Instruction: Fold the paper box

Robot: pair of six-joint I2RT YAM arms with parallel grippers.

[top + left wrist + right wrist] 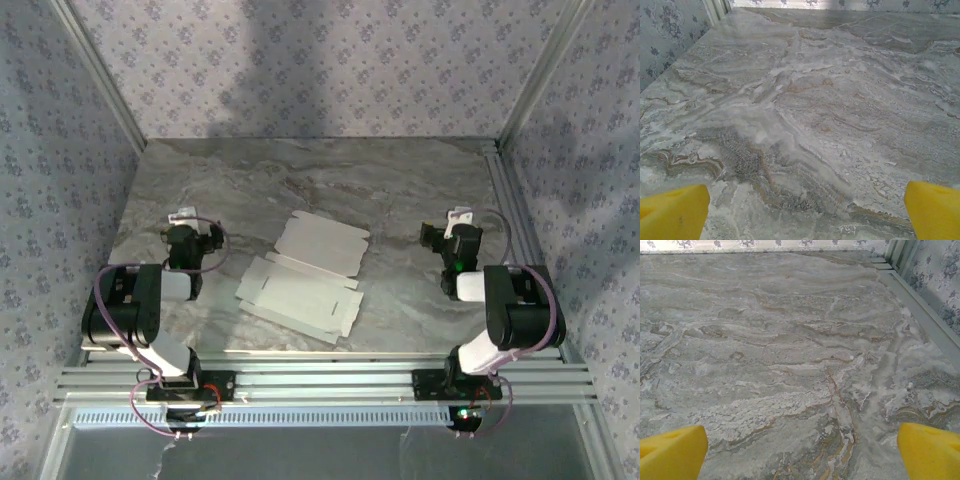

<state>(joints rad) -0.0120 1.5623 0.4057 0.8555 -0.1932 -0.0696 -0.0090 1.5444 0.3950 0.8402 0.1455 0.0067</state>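
Note:
The paper box point(305, 275) lies unfolded and flat on the marble table point(400, 180), a white creased blank with small edge tabs, between the two arms. My left gripper point(186, 222) rests to its left, apart from it. My right gripper point(452, 224) sits to its right, also apart. In the left wrist view the left gripper point(807, 212) is open, its yellow fingertips point(672, 212) wide apart over bare marble. In the right wrist view the right gripper point(802, 452) is open too, with yellow fingertips point(930, 450) at the frame's lower corners and nothing between them.
Patterned walls close in the table on the left, back and right. An aluminium rail point(520, 210) runs along the right edge, and a slotted frame point(320, 380) lines the near edge by the arm bases.

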